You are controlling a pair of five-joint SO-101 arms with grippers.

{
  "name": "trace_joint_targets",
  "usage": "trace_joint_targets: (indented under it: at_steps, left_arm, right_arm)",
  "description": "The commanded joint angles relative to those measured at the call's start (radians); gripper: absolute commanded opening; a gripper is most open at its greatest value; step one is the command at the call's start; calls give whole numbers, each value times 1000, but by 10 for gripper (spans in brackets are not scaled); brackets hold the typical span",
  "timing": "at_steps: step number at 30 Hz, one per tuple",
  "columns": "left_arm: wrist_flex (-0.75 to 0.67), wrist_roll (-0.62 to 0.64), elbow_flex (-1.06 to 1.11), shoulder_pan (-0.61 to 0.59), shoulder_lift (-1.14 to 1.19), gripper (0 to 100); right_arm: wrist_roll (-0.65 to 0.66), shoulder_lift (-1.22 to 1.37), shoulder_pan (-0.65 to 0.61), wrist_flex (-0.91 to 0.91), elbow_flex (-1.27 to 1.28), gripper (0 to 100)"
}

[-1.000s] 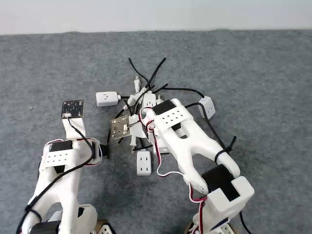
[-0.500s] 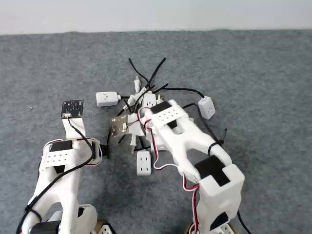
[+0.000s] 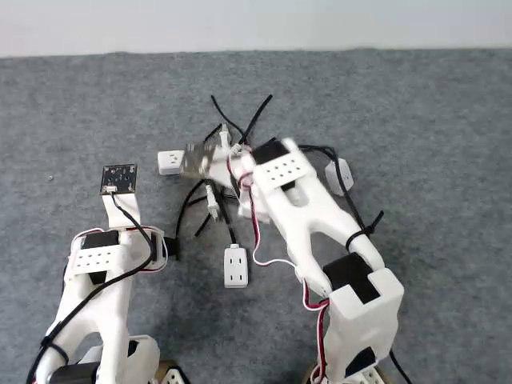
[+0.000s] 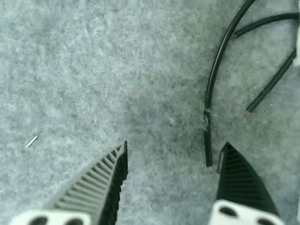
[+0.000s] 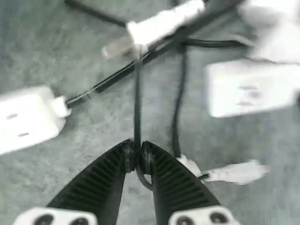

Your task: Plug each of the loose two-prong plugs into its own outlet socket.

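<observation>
right fingers [image 5: 105,180] ribbed black plastic, clenched on thin black cord [image 5: 137,112], white two-prong plug [image 5: 159,23] lying crosswise just beyond, flat metal prongs, boxy white socket [image 3: 235,266] on grey felt surface [image 3: 416,120], long axis toward arm bases, left fingers [image 4: 105,176] released, spread above felt

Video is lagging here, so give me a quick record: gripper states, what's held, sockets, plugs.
left gripper: open, empty, over carpet
right gripper: shut on black cord
near socket: nothing plugged in, between the arms
far socket: nothing plugged in, farther out
white plug: loose, prongs bare
</observation>
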Motion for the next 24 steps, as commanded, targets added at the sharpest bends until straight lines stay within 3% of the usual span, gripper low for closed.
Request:
trace_joint_targets:
  at_steps: [1, 9, 11, 15, 24]
  left_arm:
    - [-25, -12, -41, -5, 2, 295]
    - [-25, -12, -41, -3, 2, 295]
    - [-23, -12, -41, -2, 2, 295]
    - [-21, -12, -41, -2, 2, 295]
    - [-23, -12, -41, -2, 2, 295]
  right_arm:
    - [-178, -12, 25, 147, -229, 9]
    - [-555, -12, 88, 516, -669, 9]
    - [-626, -24, 111, 533, -694, 9]
    - [-690, -153, 171, 532, -588, 9]
    - [-631, -664, 193, 533, -64, 8]
